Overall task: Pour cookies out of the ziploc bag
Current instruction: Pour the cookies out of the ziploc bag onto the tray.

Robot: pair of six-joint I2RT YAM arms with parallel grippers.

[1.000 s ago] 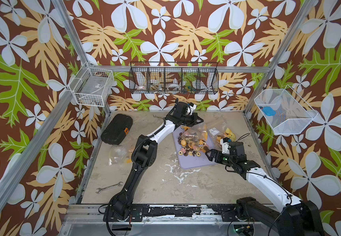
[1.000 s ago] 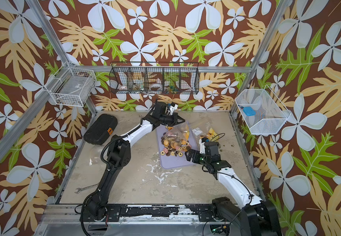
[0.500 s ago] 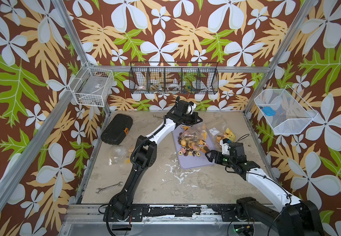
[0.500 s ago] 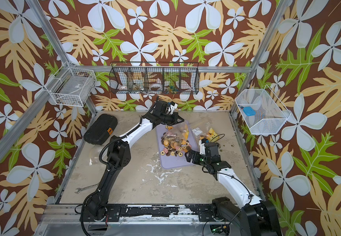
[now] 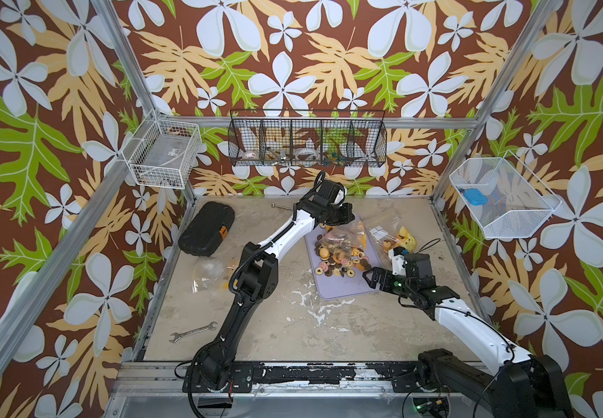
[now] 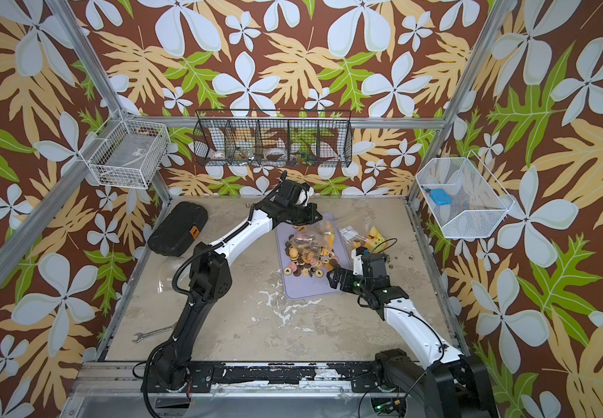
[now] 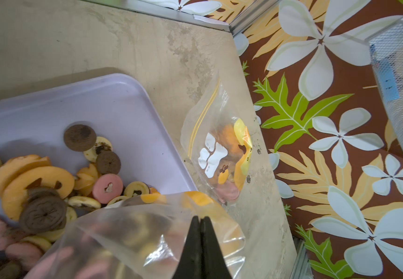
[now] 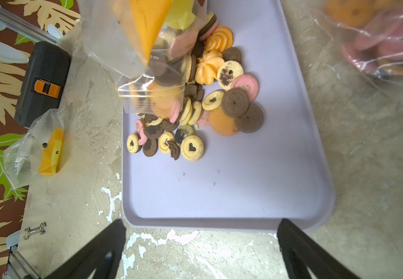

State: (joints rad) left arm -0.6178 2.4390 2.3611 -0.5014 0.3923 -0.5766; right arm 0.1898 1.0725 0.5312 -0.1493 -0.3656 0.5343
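1. My left gripper (image 7: 200, 220) has its jaws pressed together on a fold of the ziploc bag (image 7: 147, 239). It holds the bag up over the far end of the lilac tray (image 8: 219, 188).
2. The bag hangs mouth down, with its zip strip touching the pile, and some biscuits show through the plastic.
3. The cookies (image 8: 222, 96) are brown, orange, pink and pale yellow with dark centres. They lie heaped across the tray's middle.
4. My right gripper (image 8: 201, 224) stands wide apart and holds nothing, low at the tray's near edge by its right corner.
5. The tray sits on the bench (image 5: 292, 325) toward the back right corner.
6. A second clear bag (image 7: 222, 149), with yellow and orange pieces inside, lies between the tray and the bench's right edge.
7. A black case (image 5: 207, 229) lies by the left edge toward the back, and a wrench (image 5: 193, 332) lies near the front left corner.
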